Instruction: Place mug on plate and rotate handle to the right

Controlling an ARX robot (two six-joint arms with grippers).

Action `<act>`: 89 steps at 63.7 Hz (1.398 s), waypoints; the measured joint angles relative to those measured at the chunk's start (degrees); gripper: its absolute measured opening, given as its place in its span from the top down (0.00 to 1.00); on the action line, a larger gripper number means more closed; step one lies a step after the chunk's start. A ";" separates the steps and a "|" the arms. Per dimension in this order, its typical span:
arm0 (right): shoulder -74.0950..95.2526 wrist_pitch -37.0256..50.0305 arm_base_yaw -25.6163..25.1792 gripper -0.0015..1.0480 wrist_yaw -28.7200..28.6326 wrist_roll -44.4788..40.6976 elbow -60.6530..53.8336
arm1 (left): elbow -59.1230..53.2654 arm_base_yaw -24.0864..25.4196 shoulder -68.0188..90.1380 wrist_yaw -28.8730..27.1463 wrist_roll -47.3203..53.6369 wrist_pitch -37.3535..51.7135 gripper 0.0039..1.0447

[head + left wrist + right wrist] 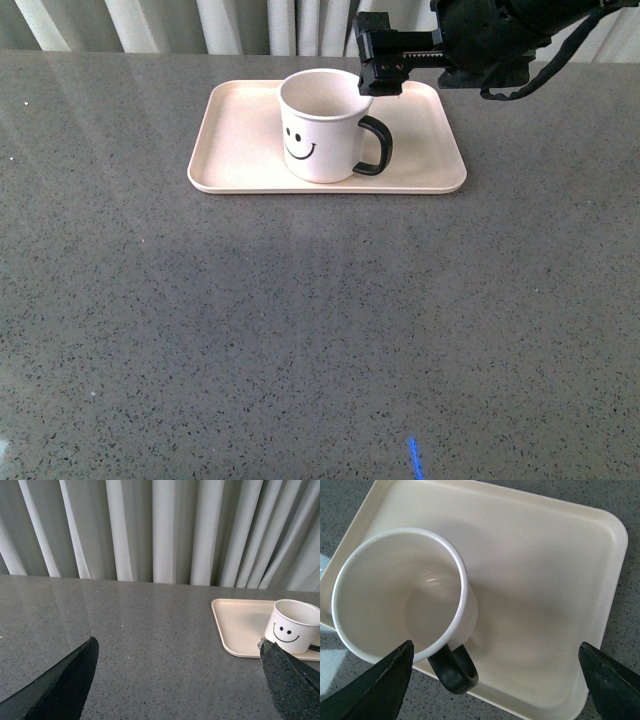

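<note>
I note a grey speckled tabletop (300,330), smooth and faintly glossy, with pleated pale curtains (165,530) at 12 o'clock. The matte cream rectangular plate (240,140), round-cornered and low-rimmed, lies flat on it. The white ceramic mug (322,140) stands upright near the plate's centre, with its glossy black loop handle (375,147) at about 3 o'clock. The right gripper (492,685) hovers by the rim at 1 o'clock, jaws wide apart. The left gripper (177,647), well apart from the plate, is spread and empty.
</note>
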 joint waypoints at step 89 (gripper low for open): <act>11.82 -13.53 1.68 0.98 3.45 4.83 21.18 | 0.00 0.00 0.00 0.00 0.00 0.00 0.09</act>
